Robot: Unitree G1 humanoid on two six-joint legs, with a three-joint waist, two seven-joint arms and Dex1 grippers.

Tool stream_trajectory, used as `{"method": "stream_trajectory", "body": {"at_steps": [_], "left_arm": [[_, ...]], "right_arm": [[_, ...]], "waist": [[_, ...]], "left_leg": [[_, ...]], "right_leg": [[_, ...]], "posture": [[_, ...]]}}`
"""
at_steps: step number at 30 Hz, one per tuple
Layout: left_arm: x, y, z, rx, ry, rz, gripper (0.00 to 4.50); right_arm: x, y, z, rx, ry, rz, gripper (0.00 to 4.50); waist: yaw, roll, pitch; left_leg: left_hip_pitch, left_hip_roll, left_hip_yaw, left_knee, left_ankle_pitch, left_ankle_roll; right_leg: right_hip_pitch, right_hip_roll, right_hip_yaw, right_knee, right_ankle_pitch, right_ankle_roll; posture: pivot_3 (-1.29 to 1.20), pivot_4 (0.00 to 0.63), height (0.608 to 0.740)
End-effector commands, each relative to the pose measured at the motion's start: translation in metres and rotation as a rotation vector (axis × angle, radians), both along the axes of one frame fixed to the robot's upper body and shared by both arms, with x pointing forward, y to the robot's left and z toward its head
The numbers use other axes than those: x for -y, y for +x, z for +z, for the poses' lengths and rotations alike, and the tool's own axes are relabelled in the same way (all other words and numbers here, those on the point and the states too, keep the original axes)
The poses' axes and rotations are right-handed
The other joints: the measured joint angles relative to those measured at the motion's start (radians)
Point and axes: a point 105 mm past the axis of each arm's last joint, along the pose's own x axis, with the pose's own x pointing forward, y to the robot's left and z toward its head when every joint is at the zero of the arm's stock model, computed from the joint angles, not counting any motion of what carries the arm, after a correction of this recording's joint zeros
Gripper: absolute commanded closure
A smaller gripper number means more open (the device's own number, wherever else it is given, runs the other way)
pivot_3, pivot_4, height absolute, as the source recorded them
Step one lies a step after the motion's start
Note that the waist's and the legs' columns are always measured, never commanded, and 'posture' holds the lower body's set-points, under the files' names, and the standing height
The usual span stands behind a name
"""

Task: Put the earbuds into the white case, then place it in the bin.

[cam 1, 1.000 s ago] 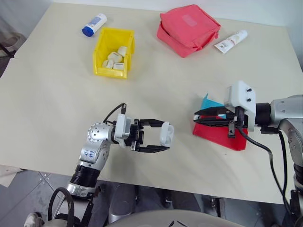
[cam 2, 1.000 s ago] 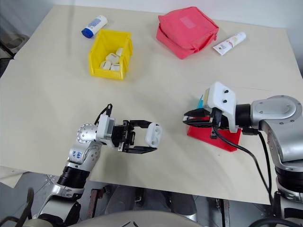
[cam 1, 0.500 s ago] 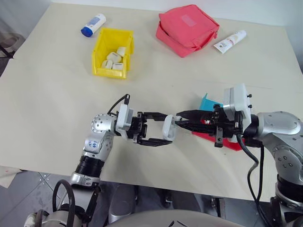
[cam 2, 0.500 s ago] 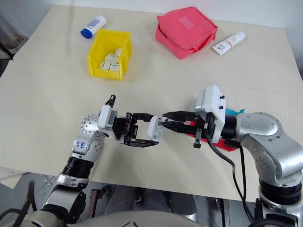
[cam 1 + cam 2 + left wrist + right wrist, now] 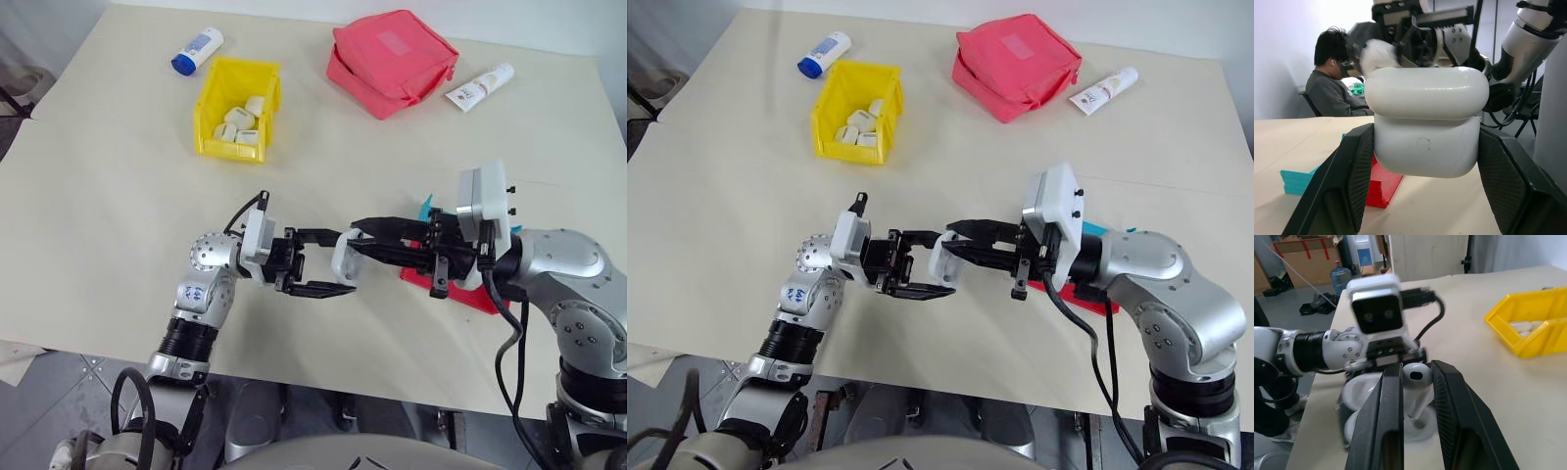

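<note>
Contact is now made above the surface: our right end effector (image 5: 358, 228), clamped on an earbud (image 5: 1417, 375), has swung from the red tray (image 5: 460, 286) to the white case (image 5: 345, 267) gripped by our left end effector (image 5: 343, 264), so seating comes next.

Table (image 5: 118, 225) with bin (image 5: 211, 93), pouch (image 5: 392, 59)

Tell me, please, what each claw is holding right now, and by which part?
The left claw clamps the white case across its lower body, a finger on each side. The right claw pinches an earbud by its head, stem pointing into the case.
</note>
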Motion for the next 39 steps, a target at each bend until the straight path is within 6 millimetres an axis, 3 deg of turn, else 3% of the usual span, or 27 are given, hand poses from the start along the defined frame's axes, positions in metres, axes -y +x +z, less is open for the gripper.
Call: {"method": "stream_trajectory", "body": {"at_steps": [1,8,24,31,39], "left_arm": [[0.004,-0.001,0.014,0.043,-0.036,-0.025,1.71],[0.008,-0.005,0.023,0.058,-0.066,-0.055,1.71],[0.013,-0.021,0.026,0.066,-0.073,-0.116,1.71],[0.012,-0.019,0.03,0.077,-0.085,-0.1,1.71],[0.008,-0.017,0.032,0.081,-0.104,-0.057,1.71]], "right_arm": [[-0.006,-0.005,0.0,0.031,0.003,0.025,4.03],[-0.01,0.003,-0.009,0.036,0.023,0.003,4.03],[-0.014,0.014,-0.027,0.012,0.031,-0.04,4.03],[-0.007,0.014,-0.038,-0.011,0.024,-0.071,4.03],[0.014,0.015,-0.05,-0.026,0.035,-0.131,4.03]], "waist": [[-0.001,0.0,0.0],[-0.001,0.0,0.0],[-0.001,0.0,0.0],[0.0,0.0,0.0],[0.0,0.0,0.0]], "left_leg": [[0.0,0.0,0.0,0.0,0.0,0.0],[0.0,0.0,0.0,0.0,0.0,0.0],[0.0,0.0,0.0,0.0,0.0,0.0],[0.0,0.0,0.0,0.0,0.0,0.0],[0.0,0.0,0.0,0.0,0.0,0.0]], "right_leg": [[0.0,0.0,0.0,0.0,0.0,0.0],[0.0,0.0,0.0,0.0,0.0,0.0],[0.0,0.0,0.0,0.0,0.0,0.0],[0.0,0.0,0.0,-0.001,0.0,0.0],[0.001,0.0,0.0,-0.001,0.0,0.0]], "posture": [[0.0,0.15,0.74],[0.0,0.15,0.74],[0.0,0.15,0.74],[0.0,0.15,0.74],[0.0,0.15,0.74]]}}
